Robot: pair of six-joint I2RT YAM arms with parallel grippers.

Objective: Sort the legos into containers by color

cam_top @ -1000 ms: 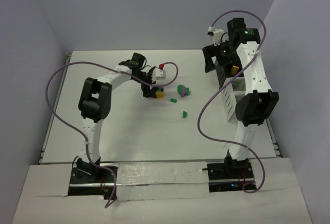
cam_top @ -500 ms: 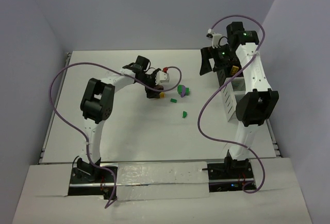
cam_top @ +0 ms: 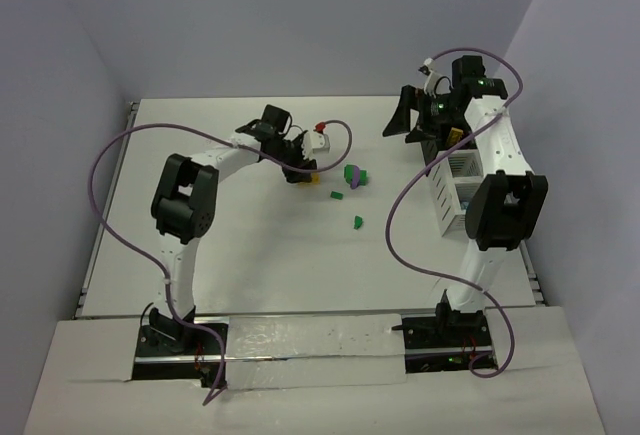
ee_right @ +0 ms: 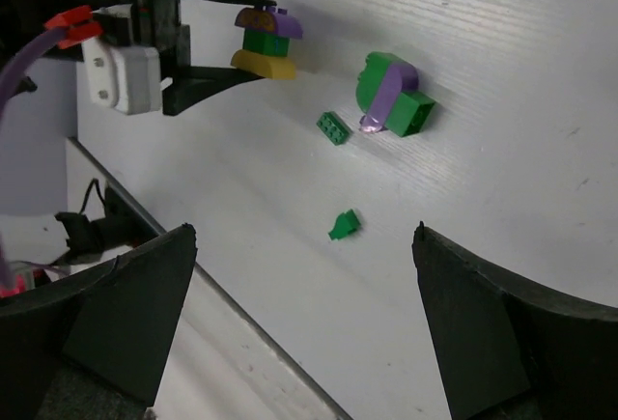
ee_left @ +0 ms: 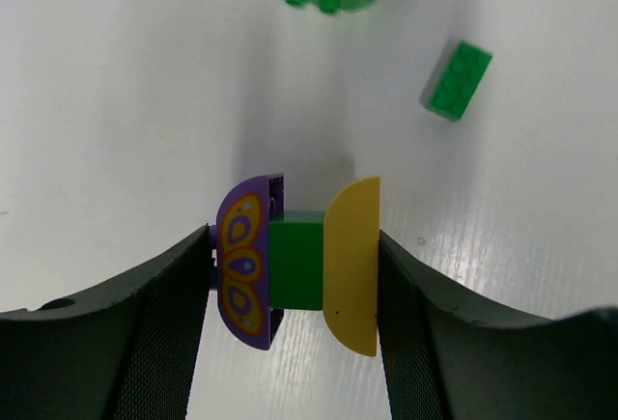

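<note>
Pickup step: left gripper [cam_top: 300,171] clamps a purple-green-yellow lego stack [ee_left: 296,266], which likely needs splitting before binning. Right gripper [ee_right: 301,280] gapes empty.

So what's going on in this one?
The left pincer is closed on a small stack of purple, green and yellow legos. The right pincer is open and empty, near the white rack. A green-and-purple cluster, a green brick and a smaller green piece lie loose on the table, not yet sorted.
</note>
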